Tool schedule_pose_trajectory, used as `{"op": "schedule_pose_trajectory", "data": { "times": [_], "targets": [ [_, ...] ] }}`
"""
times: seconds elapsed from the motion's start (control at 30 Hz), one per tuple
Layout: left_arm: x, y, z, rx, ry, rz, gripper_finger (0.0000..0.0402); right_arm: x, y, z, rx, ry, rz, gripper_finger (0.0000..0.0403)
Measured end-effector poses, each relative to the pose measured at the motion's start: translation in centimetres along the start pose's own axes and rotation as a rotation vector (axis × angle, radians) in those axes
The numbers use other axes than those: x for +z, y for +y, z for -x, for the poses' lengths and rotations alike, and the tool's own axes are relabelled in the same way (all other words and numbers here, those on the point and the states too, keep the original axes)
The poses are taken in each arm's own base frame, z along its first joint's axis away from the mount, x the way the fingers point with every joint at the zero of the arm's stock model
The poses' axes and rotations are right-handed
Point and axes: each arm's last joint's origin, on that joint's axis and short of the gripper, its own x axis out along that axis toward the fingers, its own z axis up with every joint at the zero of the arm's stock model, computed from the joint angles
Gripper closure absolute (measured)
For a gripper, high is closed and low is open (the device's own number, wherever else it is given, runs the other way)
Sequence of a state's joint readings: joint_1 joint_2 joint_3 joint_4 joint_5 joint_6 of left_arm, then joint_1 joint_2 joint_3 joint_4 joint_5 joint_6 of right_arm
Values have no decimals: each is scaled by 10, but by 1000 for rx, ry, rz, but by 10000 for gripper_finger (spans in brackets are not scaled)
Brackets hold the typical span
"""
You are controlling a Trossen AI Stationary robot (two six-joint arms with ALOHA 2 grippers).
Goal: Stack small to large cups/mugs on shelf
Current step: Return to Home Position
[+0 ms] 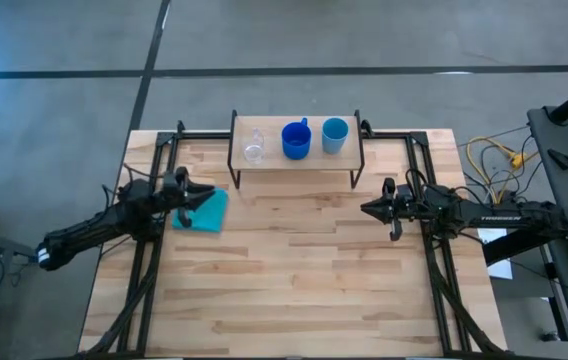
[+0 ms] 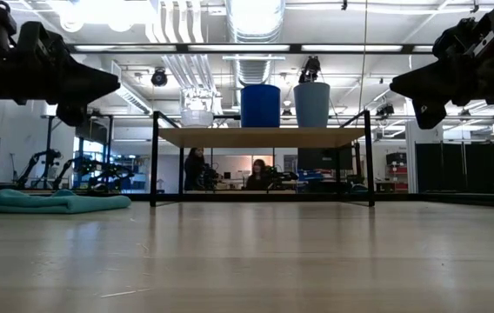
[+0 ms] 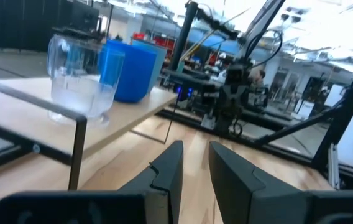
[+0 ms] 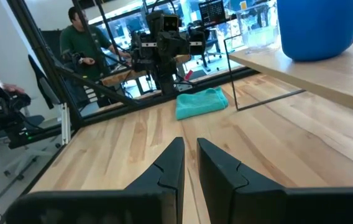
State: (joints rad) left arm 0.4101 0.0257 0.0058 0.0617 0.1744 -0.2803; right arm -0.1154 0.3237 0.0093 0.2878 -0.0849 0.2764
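Both pincers, left pincer [image 1: 210,192] and right pincer [image 1: 367,209], hover nearly closed and empty, well short of the shelf's [image 1: 294,162] cups.

On the shelf [image 1: 294,165] at the table's [image 1: 294,280] far edge, three cups [image 1: 296,140] stand in a row, with a cloth [image 1: 204,212] near the left edge.

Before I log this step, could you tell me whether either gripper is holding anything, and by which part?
Nothing is held: the left gripper and the right gripper are both empty above the table.
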Motion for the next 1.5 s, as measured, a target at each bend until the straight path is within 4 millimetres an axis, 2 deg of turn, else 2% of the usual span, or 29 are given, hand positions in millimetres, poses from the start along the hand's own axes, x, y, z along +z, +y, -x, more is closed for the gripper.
{"op": "schedule_pose_trajectory", "data": {
  "times": [1.5],
  "targets": [
    [-3, 2, -3, 17, 38, 7, 338, 0, 0, 0, 0, 0, -1, 364]
  ]
}}
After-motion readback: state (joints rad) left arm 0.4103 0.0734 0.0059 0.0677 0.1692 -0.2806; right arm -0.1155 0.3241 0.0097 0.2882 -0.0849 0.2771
